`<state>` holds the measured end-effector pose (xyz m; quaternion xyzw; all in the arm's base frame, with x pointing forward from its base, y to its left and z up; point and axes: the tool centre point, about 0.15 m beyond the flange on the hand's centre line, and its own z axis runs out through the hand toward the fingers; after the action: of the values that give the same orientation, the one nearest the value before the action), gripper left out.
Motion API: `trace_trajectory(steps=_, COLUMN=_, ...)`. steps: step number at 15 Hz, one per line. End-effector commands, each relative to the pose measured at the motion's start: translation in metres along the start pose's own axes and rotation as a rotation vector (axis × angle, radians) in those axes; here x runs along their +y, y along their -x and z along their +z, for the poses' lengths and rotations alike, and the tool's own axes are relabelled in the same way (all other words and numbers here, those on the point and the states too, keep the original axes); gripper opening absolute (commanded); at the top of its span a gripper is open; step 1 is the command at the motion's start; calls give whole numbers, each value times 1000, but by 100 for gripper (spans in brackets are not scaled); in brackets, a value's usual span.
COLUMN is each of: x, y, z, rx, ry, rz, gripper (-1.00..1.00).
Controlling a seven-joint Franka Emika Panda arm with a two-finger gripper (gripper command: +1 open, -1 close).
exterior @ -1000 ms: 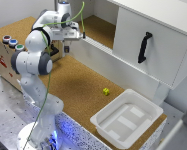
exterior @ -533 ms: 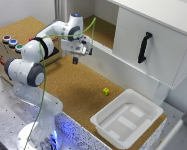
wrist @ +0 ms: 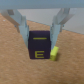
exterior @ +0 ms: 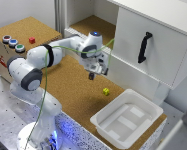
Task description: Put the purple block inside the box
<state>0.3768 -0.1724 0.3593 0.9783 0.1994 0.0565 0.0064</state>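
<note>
1. The cork table [exterior: 78, 95] carries the box [exterior: 127, 119], a white bin at the exterior view's near right, empty.
2. The gripper [exterior: 91, 76] hangs above the cork, left of and farther back than the box, closed on the purple block [wrist: 39, 46], which sits between its fingers [wrist: 21, 23].
3. A yellow-green cube [exterior: 106, 91] lies on the cork between them.
4. Judgement: carry high over cube and rim, centre, then release.

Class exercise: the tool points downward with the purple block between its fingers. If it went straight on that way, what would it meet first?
Probably the bare cork surface; the tool hangs short of the yellow-green cube and the box, though depth is uncertain.
</note>
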Motion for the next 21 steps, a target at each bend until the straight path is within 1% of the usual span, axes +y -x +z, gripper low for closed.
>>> trace_trajectory(steps=1, x=124, y=12, z=22, rx=-16, ry=-83, rz=-15, gripper=-100)
trace_trajectory(steps=5, x=179, y=25, z=44, rx=-1, ry=-74, rz=83, gripper=-100)
trace_trajectory(steps=7, x=199, y=32, z=58, rx=-11, ry=-67, rz=128, gripper=-100)
trace_trajectory(steps=9, x=217, y=37, z=76, rx=-24, ry=-92, rz=143, gripper=-100)
trace_trajectory(steps=10, x=222, y=38, z=82, rx=-36, ry=-86, rz=146, gripper=-100)
trace_trajectory(steps=11, x=227, y=41, z=89, rx=-32, ry=-86, rz=143, gripper=-100)
trace_trajectory(steps=12, x=230, y=43, z=93, rx=-15, ry=-96, rz=138, gripper=-100)
trace_trajectory(steps=13, x=232, y=44, z=98, rx=-12, ry=-100, rz=131, gripper=-100)
trace_trajectory(steps=15, x=236, y=48, z=109, rx=25, ry=-125, rz=84, gripper=-100)
trace_trajectory(steps=16, x=237, y=50, z=115, rx=21, ry=-129, rz=74, gripper=-100)
trace_trajectory(steps=18, x=240, y=55, z=129, rx=6, ry=-165, rz=55, gripper=-100)
trace_trajectory(steps=19, x=238, y=55, z=134, rx=-10, ry=-171, rz=45, gripper=-100)
trace_trajectory(steps=21, x=231, y=51, z=140, rx=-40, ry=-162, rz=25, gripper=-100)
